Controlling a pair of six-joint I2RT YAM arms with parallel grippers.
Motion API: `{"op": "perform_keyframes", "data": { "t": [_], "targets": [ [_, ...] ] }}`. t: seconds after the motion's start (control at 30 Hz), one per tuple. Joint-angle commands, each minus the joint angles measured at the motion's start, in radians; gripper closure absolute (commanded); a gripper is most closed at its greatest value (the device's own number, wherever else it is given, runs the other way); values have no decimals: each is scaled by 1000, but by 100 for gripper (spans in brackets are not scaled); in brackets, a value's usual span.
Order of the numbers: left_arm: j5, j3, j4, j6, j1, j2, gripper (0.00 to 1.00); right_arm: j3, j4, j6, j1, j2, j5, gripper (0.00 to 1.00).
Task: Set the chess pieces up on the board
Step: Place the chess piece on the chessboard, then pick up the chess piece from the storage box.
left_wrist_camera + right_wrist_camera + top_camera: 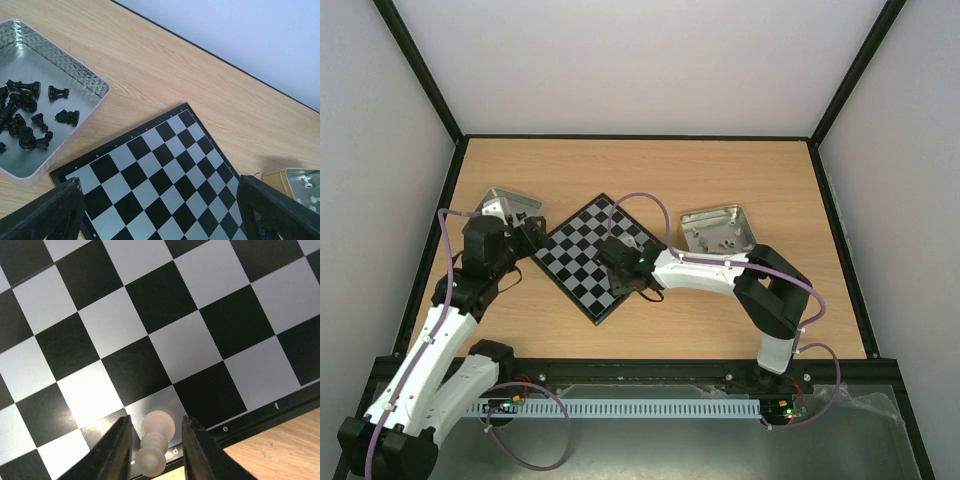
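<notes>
Right wrist, white chess piece (154, 442) upright at board (165, 305) edge, between parted right fingers (117, 455), untouched

Black-and-grey checked board (186, 346), cream chess piece (156, 437), seemingly diamond-patterned tray (75, 67)

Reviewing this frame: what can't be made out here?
- White piece: right wrist view, blurred, kind unclear; in the top view the right gripper hides it.
- Black pieces: left wrist view, the left tray runs off the left edge, so no full count.
- Right tray: top view, contents too small; left wrist view cuts it at the right edge.
</notes>
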Motion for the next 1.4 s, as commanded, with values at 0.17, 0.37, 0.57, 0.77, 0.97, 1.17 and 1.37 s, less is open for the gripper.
{"op": "perform_keyframes", "data": {
  "t": [0.17,0.37,0.57,0.77,0.97,1.17,1.37],
  "targets": [
    [-13,30,-11,18,-1,-6,15,22,11,33,-27,-188,118,66],
    [-16,47,4,48,-1,-1,15,-59,37,51,-196,-325,201,66],
    [-16,56,32,84,-1,3,14,-148,34,22,-460,-417,204,65],
    [-6,57,63,101,-1,21,13,-213,37,-18,-639,-381,89,62],
    [-3,50,67,104,0,39,13,-238,65,-84,-688,-304,-8,71],
    [-4,46,68,99,-1,39,13,-214,77,-119,-690,-227,-31,74],
    [20,57,64,93,-1,54,13,-208,93,-140,-689,-179,-36,74]
  ]
}}
